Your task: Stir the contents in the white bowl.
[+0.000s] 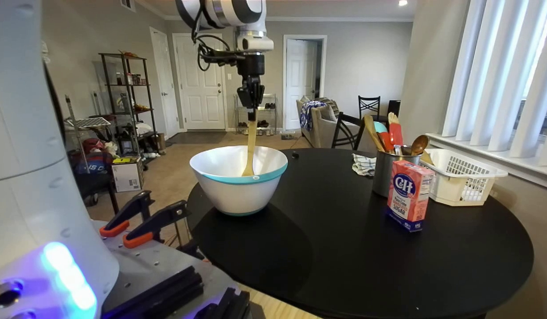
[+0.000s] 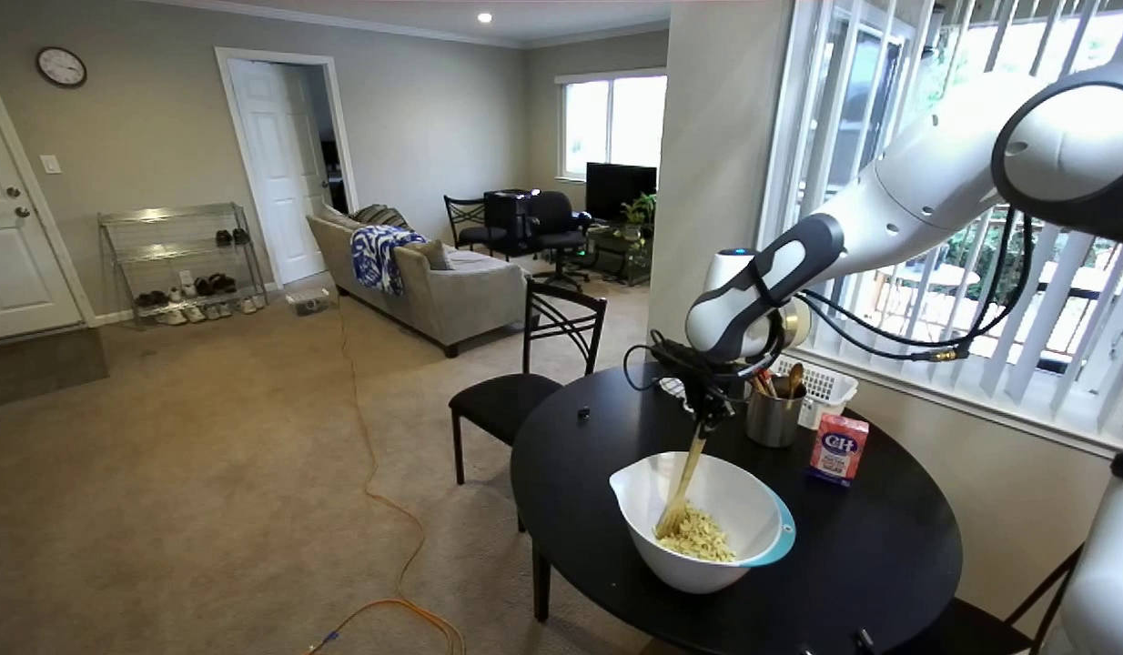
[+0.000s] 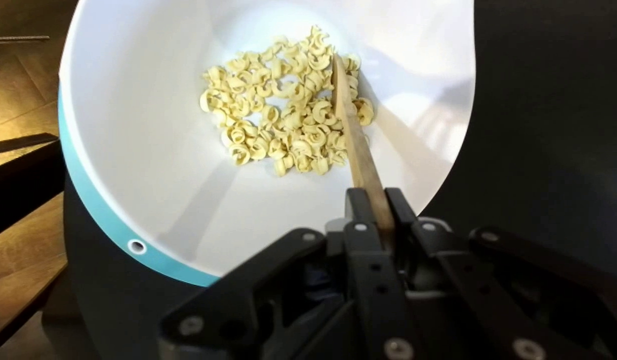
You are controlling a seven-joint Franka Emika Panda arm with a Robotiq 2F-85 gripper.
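The white bowl (image 1: 238,197) with a teal rim stands on the black round table; it also shows in an exterior view (image 2: 675,571) and the wrist view (image 3: 148,130). Pale curled pasta (image 3: 288,120) lies on its bottom, also seen in an exterior view (image 2: 704,539). My gripper (image 1: 252,116) is above the bowl, shut on the handle of a wooden utensil (image 1: 251,144). The gripper also shows in an exterior view (image 2: 703,423) and the wrist view (image 3: 380,207). The utensil (image 3: 358,150) slants down, its flat end among the pasta at one side of the pile.
A red sugar carton (image 1: 410,197) stands on the table (image 1: 344,261). Behind it are a metal utensil holder (image 1: 382,177) and a white slatted basket (image 1: 459,177) by the window. A cloth (image 1: 364,165) and a small black object (image 2: 583,414) also lie on the table.
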